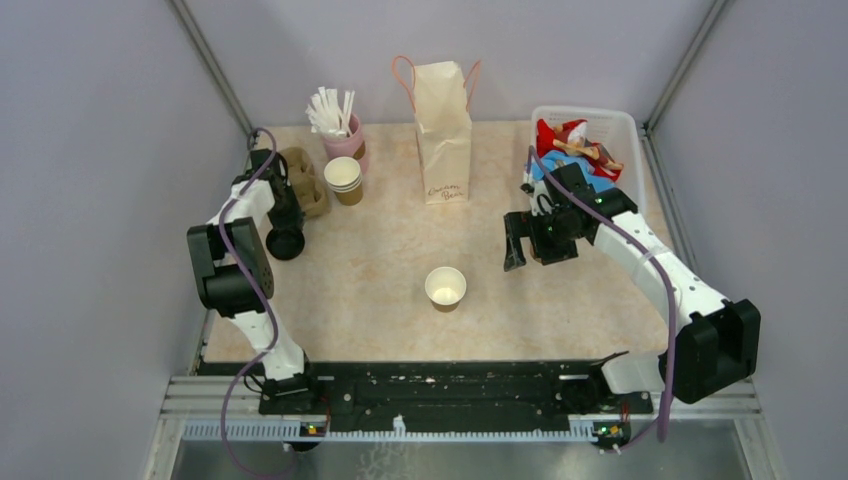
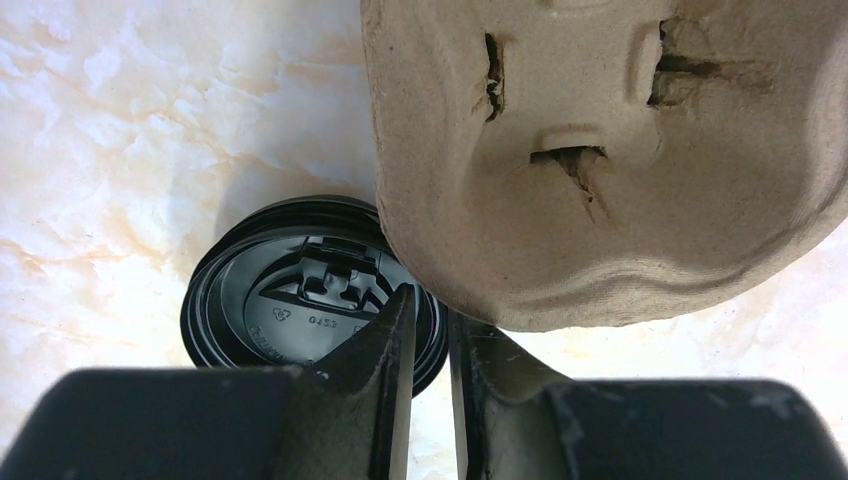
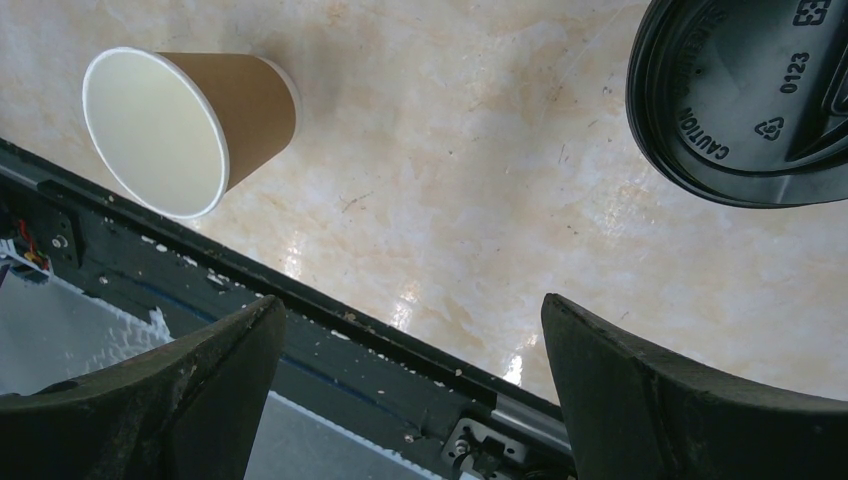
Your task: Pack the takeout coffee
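Top external view: the pale marbled surface (image 1: 400, 250) carries everything. Tallest on it is a cream paper bag (image 1: 443, 135) with pink handles, upright at the far middle. At the far right corner sits a white bin (image 1: 622, 128) with red and blue items inside. At the far left lies a moulded pulp cup carrier (image 2: 600, 150). Right of it is a pink cup (image 1: 352, 146) full of white straws (image 1: 330, 108), with a stack of lidless white-rimmed cups (image 1: 343, 178) touching or just in front of it.

One lidless brown cup (image 1: 445, 287) stands upright near the middle of the surface, closer to the arms than the bag, well apart from the bag and from both arms. It looks empty, with a white inside.

A black lid (image 2: 290, 300) lies flat at the left, just beside the near edge of the carrier. The left tool (image 2: 430, 312) is right at it, its fingers nearly together with only a narrow slit between them and the lid's rim in that slit. Whether they actually press the rim I cannot tell.

A second black lid (image 3: 740, 100), embossed with a caution mark, lies flat on the surface ahead of the right tool (image 3: 412, 305). That tool's fingers stand wide apart, with nothing between them.
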You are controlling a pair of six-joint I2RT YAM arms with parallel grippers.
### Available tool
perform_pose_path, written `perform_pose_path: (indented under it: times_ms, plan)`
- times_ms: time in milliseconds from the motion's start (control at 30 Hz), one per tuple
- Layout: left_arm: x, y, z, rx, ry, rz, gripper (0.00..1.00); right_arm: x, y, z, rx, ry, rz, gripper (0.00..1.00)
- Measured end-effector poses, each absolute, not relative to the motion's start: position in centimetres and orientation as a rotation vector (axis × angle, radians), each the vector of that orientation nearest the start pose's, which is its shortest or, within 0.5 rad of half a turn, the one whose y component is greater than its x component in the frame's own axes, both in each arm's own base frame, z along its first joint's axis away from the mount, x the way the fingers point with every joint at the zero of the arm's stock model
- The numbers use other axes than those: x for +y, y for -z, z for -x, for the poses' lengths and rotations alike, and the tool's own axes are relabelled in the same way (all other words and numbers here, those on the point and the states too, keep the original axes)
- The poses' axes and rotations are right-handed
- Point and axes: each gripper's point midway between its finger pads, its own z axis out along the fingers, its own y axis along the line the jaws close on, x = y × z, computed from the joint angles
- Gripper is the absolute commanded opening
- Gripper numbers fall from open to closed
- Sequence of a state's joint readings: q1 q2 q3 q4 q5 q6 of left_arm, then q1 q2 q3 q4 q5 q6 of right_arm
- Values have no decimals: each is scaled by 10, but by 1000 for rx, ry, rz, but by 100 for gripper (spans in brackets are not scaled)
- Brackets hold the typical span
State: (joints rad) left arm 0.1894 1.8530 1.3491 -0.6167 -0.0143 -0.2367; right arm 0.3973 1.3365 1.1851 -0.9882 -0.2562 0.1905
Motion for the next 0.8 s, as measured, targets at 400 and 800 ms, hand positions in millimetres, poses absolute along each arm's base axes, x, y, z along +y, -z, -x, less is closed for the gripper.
perform_pose_path:
  times_ms: [400, 800]
  plan:
    - [71, -60, -406, 2624, -5, 572, 13, 154, -156, -232, 2735, -515, 362, 98]
    - [68, -60, -407, 2625, 17, 569, 16, 154, -156, -232, 2735, -515, 362, 98]
